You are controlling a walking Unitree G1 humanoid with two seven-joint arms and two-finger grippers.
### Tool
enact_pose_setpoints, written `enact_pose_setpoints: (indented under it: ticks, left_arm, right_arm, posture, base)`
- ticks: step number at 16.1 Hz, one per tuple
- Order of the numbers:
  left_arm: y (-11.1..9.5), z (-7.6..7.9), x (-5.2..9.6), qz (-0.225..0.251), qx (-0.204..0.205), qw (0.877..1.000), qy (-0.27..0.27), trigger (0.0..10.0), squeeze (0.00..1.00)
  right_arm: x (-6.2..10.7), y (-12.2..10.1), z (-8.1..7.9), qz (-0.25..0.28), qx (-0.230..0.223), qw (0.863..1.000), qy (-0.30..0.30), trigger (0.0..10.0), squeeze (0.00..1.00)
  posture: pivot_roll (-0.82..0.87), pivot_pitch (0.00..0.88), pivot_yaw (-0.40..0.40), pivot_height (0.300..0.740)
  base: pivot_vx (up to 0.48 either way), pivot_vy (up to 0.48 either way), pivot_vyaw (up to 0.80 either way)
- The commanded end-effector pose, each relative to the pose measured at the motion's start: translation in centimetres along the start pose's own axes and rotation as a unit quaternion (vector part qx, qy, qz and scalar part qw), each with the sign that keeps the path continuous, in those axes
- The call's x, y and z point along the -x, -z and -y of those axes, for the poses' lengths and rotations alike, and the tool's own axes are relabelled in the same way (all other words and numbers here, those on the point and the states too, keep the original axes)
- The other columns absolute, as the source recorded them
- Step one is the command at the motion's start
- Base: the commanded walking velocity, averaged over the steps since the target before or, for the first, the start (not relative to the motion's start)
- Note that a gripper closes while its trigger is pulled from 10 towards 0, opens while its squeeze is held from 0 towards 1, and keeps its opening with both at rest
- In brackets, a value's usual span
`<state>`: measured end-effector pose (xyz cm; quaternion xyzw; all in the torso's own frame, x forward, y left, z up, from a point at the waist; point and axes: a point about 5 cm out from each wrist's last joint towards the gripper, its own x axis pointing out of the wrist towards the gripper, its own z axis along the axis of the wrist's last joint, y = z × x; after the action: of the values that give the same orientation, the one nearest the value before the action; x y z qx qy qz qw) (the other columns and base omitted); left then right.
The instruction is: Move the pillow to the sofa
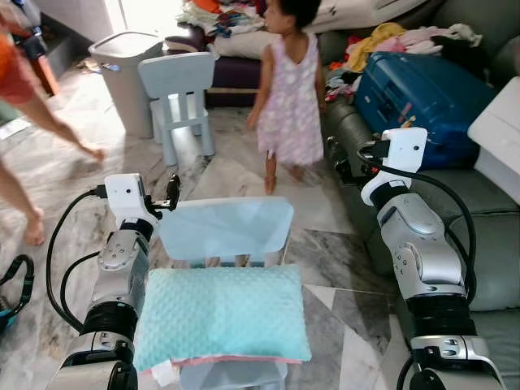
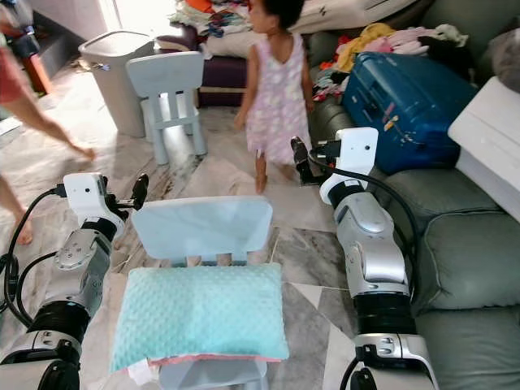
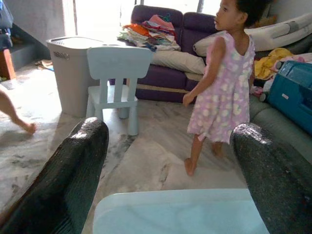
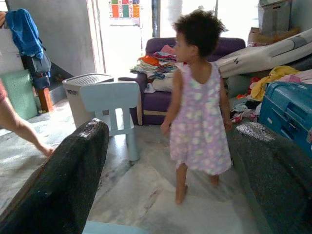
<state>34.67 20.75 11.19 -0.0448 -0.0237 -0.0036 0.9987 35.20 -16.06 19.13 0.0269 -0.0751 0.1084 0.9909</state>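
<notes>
A mint-green pillow [image 1: 221, 313] with a pink edge lies flat on the seat of a small pale-blue chair [image 1: 225, 229] right before me. My left gripper [image 1: 172, 192] hovers by the chair back's left corner, open, nothing between its fingers [image 3: 83, 161]. My right gripper [image 1: 336, 161] is raised to the right of the chair, near the sofa's front edge, and is open as well, its fingers [image 4: 73, 170] wide apart. The grey-green sofa [image 1: 479, 244] runs along the right side.
A child in a lilac dress [image 1: 288, 89] stands just beyond the chair. Another person's bare legs [image 1: 49, 122] are at the left. A blue suitcase [image 1: 422, 93] and a white box [image 1: 500, 134] lie on the sofa. Farther back stand a second small chair [image 1: 179, 89], a grey bin [image 1: 126, 73] and a purple sofa [image 1: 236, 71].
</notes>
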Motion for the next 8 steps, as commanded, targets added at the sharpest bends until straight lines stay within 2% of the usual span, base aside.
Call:
enact_pose_setpoints:
  ticks: [1, 7, 8]
  left_arm:
    - [0.19, 0.07, 0.08, -0.005, -0.001, 1.000, -0.001, 10.0, 0.00]
    - [0.38, 0.52, 0.13, -0.005, 0.005, 1.000, 0.002, 10.0, 0.00]
    - [0.33, 0.68, 0.08, -0.004, 0.009, 1.000, 0.004, 10.0, 0.00]
  right_arm:
    - [-0.11, -0.49, -0.11, 0.006, 0.001, 1.000, -0.005, 10.0, 0.00]
    - [0.04, -0.31, -0.08, -0.001, 0.001, 1.000, -0.005, 10.0, 0.00]
    - [0.16, -0.34, -0.05, 0.004, 0.004, 1.000, -0.004, 10.0, 0.00]
  posture:
    - [-0.18, 0.000, -0.030, 0.740]
    - [-0.19, 0.000, -0.034, 0.740]
    - [-0.19, 0.000, -0.035, 0.740]
  base:
    - [0.000, 0.000, -0.79]
    - [0.000, 0.000, -0.78]
    - [0.000, 0.000, 0.00]
